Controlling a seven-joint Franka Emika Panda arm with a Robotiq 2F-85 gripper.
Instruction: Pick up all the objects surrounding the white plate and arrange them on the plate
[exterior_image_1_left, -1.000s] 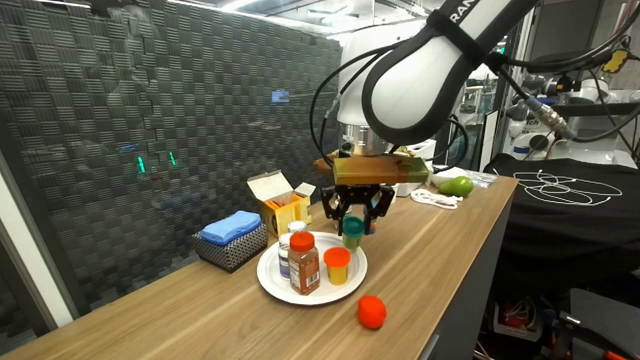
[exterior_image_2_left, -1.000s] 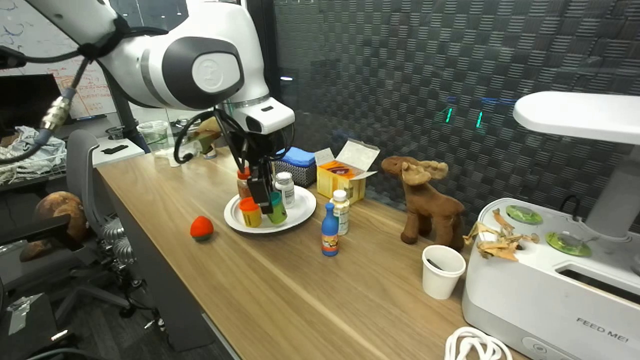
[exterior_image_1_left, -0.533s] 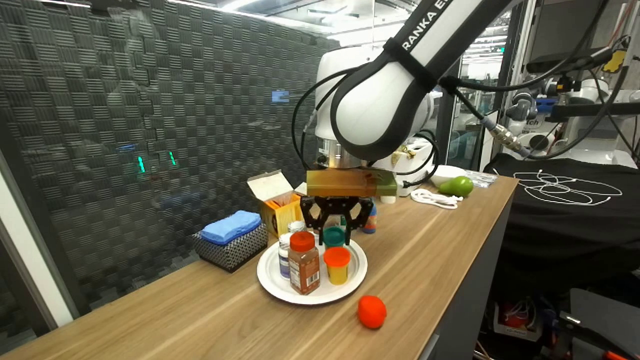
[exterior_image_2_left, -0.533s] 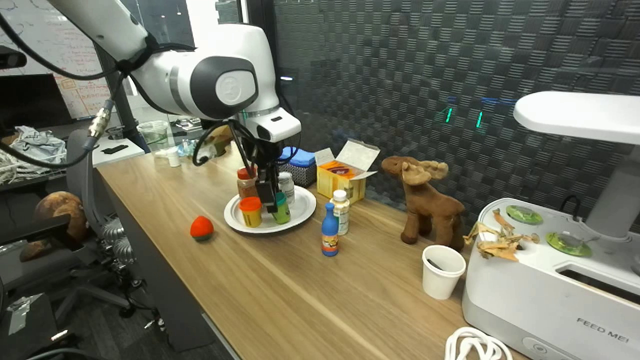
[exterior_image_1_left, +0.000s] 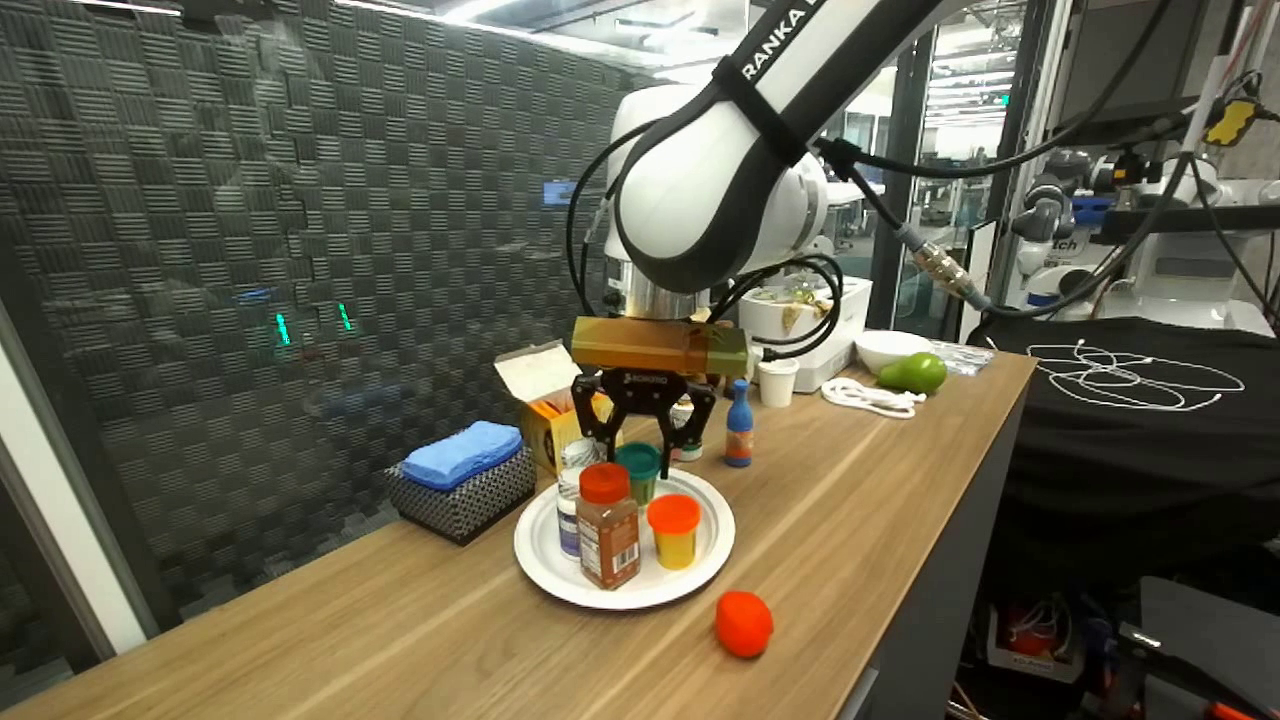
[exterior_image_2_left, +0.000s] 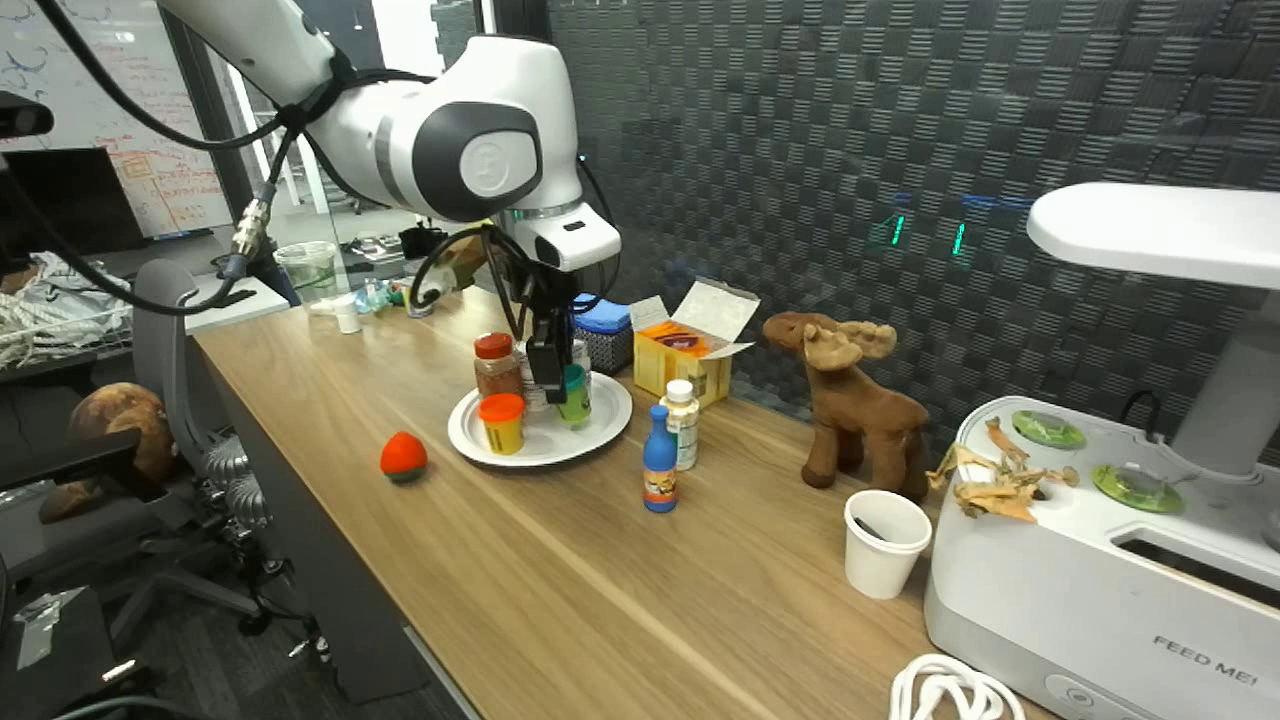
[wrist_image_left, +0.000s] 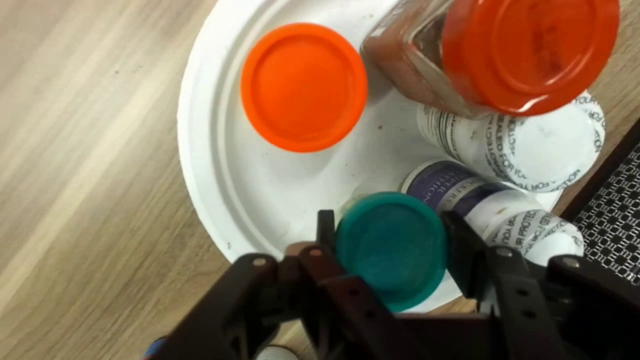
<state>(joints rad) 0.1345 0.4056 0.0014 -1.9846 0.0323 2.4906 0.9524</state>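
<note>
The white plate (exterior_image_1_left: 640, 599) bears a yellow tub with an orange lid (exterior_image_1_left: 675, 537), a red-lidded spice jar (exterior_image_1_left: 608, 538) and two white bottles, one with a purple label (wrist_image_left: 445, 185) and one beside it (wrist_image_left: 500, 145). My gripper (exterior_image_1_left: 636, 466) is opening around a green tub with a teal lid (wrist_image_left: 391, 255), upright over the back part of the plate beside the purple-labelled bottle. Its base rests on the plate. Off the plate are a red round object (exterior_image_1_left: 743, 624), a blue bottle (exterior_image_2_left: 660, 462) and a white-capped bottle (exterior_image_2_left: 682, 425).
Behind the plate stand an open yellow box (exterior_image_2_left: 685, 360) and a patterned box with a blue cloth (exterior_image_1_left: 462, 480). A toy moose (exterior_image_2_left: 862, 410), a white cup (exterior_image_2_left: 885, 545), a white planter (exterior_image_2_left: 1060, 590) and a coiled white cable (exterior_image_1_left: 872, 396) are further along the wooden counter.
My gripper has carried the teal-lidded tub across the plate toward the white bottles, and it has now stopped. The other objects have not moved.
</note>
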